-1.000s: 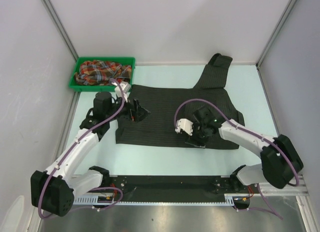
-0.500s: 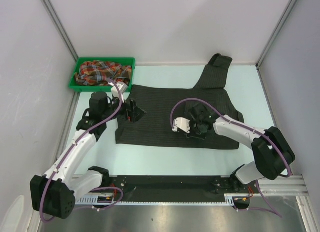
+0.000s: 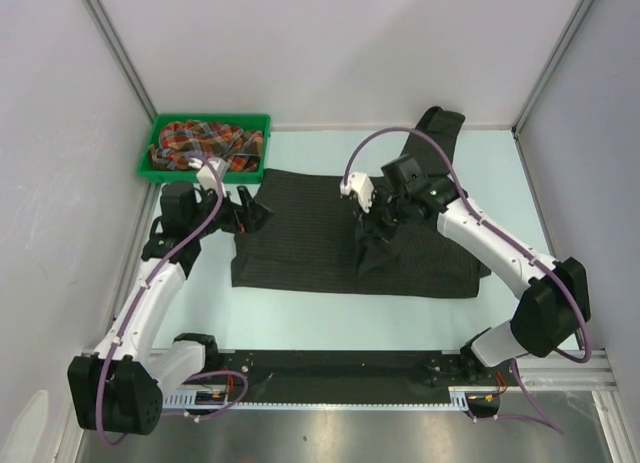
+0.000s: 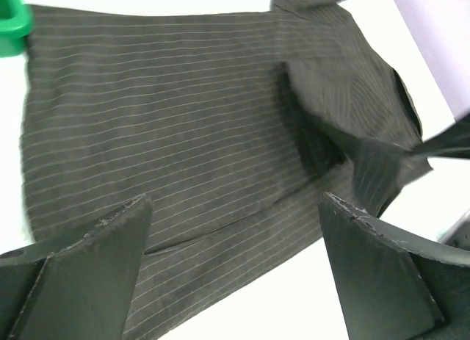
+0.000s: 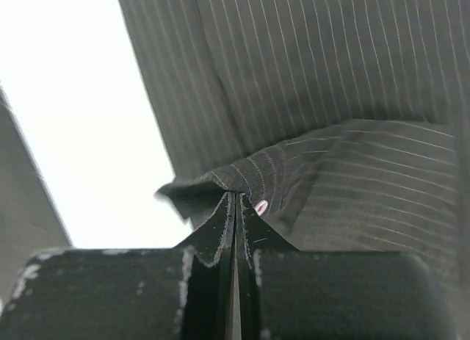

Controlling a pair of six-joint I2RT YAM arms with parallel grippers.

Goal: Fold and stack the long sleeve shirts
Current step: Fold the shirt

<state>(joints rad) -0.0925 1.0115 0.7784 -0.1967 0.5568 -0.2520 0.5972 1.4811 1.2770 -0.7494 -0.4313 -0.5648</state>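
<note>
The green plastic bin (image 3: 212, 117) sits in the upper left of the top view, against the back wall. It holds the crumpled red, orange and green plaid shirt (image 3: 195, 141), heaped about to its rim. Just right of the bin, the black pinstriped shirt (image 3: 300, 233) lies spread across the pale table (image 3: 330, 308), with one part reaching toward the back wall. Right of centre, the right gripper (image 3: 380, 228) has its fingers pressed together on a fold of this shirt, drawing it into a peak. The left gripper (image 3: 255, 215) hovers by the shirt's left edge, jaws spread wide, holding nothing.
</note>
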